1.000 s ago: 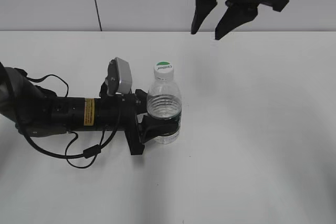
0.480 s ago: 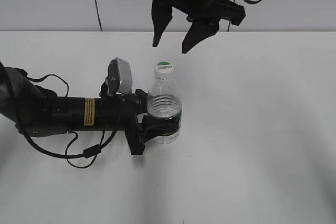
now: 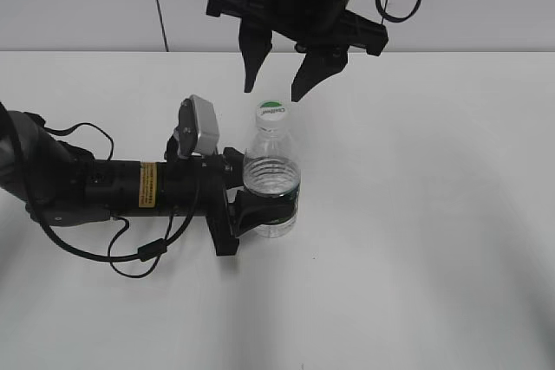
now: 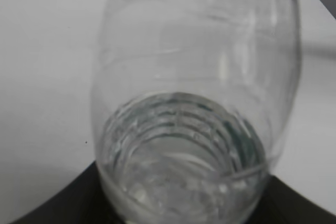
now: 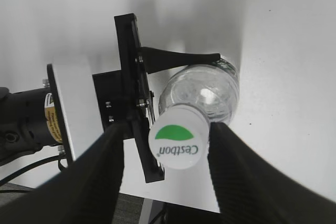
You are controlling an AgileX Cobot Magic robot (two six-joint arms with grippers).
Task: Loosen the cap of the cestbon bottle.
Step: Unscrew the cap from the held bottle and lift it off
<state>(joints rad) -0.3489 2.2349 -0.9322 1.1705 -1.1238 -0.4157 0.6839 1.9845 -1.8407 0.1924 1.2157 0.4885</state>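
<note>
The cestbon bottle [image 3: 271,181] stands upright on the white table, clear and ribbed, with its dark green label low down. Its white and green cap [image 3: 270,113] is on top. My left gripper [image 3: 260,211] lies along the table from the left and is shut on the bottle's lower body. The bottle fills the left wrist view [image 4: 194,93], with dark jaws at the bottom corners. My right gripper [image 3: 277,86] hangs open just above the cap. In the right wrist view the cap [image 5: 177,144] sits between the two open fingers [image 5: 100,177], apart from both. The bottle's shoulder [image 5: 212,90] shows beyond it.
The left arm's black body and cables [image 3: 104,188] lie on the table left of the bottle. A grey camera block [image 3: 199,126] sits on the wrist. The white table [image 3: 434,214] stretches to the right and front. A pale wall stands behind.
My right gripper has moved left and down from the upper right to just above the cap, fingers still spread. The left gripper and the bottle have not moved.
</note>
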